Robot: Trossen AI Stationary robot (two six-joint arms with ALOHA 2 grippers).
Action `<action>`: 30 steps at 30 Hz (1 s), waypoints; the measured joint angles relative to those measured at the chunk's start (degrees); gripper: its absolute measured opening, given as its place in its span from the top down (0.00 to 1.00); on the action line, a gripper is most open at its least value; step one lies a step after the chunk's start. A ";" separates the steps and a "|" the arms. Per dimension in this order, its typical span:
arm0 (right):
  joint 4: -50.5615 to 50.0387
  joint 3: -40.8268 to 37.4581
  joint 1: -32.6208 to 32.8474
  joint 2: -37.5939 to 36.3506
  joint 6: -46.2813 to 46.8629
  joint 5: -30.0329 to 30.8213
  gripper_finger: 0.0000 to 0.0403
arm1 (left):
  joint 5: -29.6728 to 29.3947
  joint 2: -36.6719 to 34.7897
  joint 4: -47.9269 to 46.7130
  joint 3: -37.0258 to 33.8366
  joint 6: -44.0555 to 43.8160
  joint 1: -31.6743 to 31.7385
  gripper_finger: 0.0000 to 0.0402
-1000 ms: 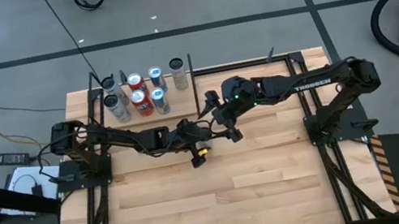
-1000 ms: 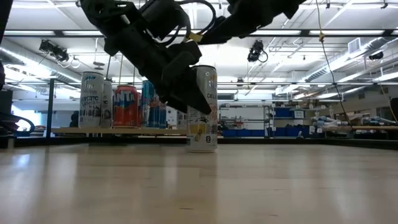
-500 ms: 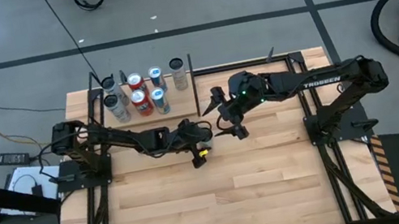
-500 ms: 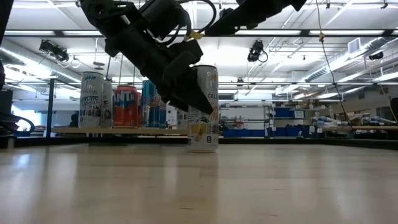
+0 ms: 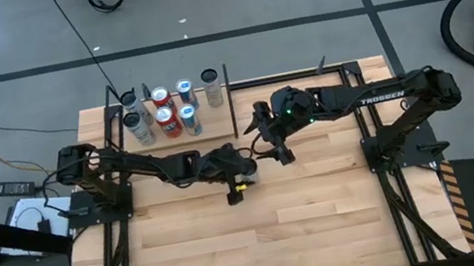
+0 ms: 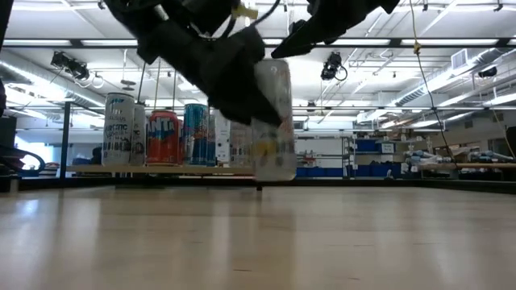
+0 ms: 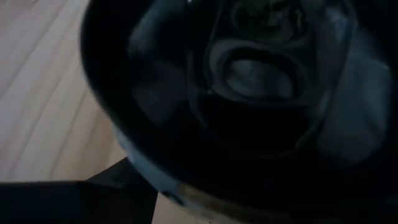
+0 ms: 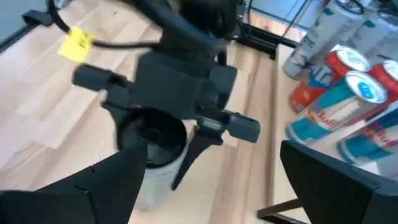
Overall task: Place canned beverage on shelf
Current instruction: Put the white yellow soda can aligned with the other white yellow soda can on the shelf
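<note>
- Lifting now: the left gripper [image 6: 242, 80] is clamped on the can [image 6: 272, 121], which hangs just clear of the table [image 6: 258, 234] (low view shows a gap under its base).
- Can sits near the table's middle, on the near side of the shelf [image 5: 208, 134] and off its right end, well short of it.
- Left wrist view is filled by the can's top [image 7: 261, 68], so the grip looks centred; one dark finger shows at the lower left.
- Right gripper [image 5: 267, 137] hovers just beside the can, on the shelf's right-hand side, fingers spread apart and empty.
- To do it well, I'd say: keep the can upright, raise it above the shelf's black rods before moving across, and aim for a free spot clear of the other cans [image 5: 165, 111] (they crowd the shelf's left part).
- Risk: clipping the right gripper or the upright rod [image 5: 231, 105] at the shelf's right end.
- Surface: pale wood planks, smooth. Room behind the shelf: open workshop, ceiling lights, racks.
</note>
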 joint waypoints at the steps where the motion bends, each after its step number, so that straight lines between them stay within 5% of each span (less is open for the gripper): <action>1: -0.14 0.00 0.07 0.02 0.25 -0.71 0.06 | 0.75 0.00 0.01 0.59 0.69 -0.05 0.37; 8: -1.49 -0.02 2.12 0.02 3.40 -3.47 0.06 | 12.68 0.04 -11.62 8.11 2.60 0.56 0.36; 18: -0.64 -0.02 6.06 0.13 9.34 -5.52 0.06 | 9.72 0.04 -17.01 13.04 5.64 0.70 0.36; 30: 1.21 0.00 8.69 3.96 10.36 1.95 0.06 | 9.53 0.04 -17.23 12.82 7.06 1.63 0.36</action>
